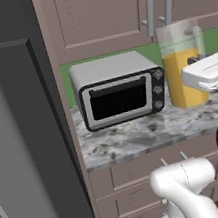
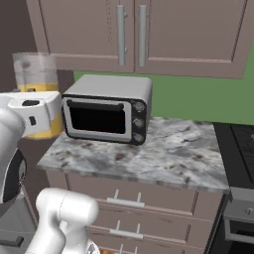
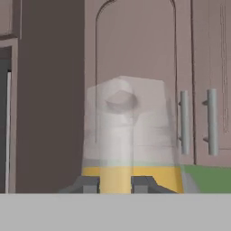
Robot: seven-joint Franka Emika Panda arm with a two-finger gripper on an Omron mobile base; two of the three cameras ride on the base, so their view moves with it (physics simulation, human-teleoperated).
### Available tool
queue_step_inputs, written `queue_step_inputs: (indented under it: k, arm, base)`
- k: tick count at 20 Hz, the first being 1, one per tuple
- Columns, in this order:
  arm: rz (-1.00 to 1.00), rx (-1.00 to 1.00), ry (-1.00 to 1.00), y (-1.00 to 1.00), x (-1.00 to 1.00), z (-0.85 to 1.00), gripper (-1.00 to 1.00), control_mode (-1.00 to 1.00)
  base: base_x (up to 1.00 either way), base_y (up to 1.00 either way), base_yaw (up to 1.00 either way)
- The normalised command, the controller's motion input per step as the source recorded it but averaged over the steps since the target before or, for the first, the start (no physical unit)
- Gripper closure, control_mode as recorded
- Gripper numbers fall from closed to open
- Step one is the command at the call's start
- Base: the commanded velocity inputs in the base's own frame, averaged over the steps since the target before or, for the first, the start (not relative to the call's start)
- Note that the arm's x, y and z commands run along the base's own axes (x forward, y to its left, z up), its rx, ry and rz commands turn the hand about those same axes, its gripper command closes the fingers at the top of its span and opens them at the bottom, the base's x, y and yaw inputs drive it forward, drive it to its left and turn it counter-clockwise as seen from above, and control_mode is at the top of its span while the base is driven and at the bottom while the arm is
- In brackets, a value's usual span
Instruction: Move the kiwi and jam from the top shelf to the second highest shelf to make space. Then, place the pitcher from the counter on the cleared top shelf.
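The pitcher (image 1: 181, 78), clear and greyish above with yellow liquid below, hangs in the air in front of the counter (image 1: 136, 136), held up by my gripper (image 1: 195, 60). In the right base view the pitcher (image 2: 34, 74) shows behind my white hand, left of the toaster oven. The hand view has the pitcher (image 3: 131, 131) very close, with the gripper (image 3: 115, 184) shut on its lower part and yellow showing between the dark fingertips (image 3: 88, 184). The kiwi, the jam and both fridge shelves are out of view.
A silver toaster oven (image 1: 120, 91) stands on the speckled counter (image 2: 163, 154) under mauve wall cabinets (image 2: 134, 30). A tall dark grey fridge side (image 1: 31, 145) rises at the left. A dark stove edge (image 2: 238, 149) lies at the far right.
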Motion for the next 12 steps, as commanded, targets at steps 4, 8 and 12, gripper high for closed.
queue_step_inputs:
  k: [4, 8, 12]
  arm:
    - [-0.05, 0.00, 0.00, 0.01, -0.08, 0.00, 1.00, -1.00]
    - [0.00, 0.00, 0.00, 0.00, 0.00, 0.00, 1.00, -1.00]
    - [0.00, 0.00, 0.00, 0.00, 0.00, 0.00, 1.00, -1.00]
  base:
    - [0.00, 0.00, 0.00]
    - [0.00, 0.00, 0.00]
    - [0.00, 0.00, 0.00]
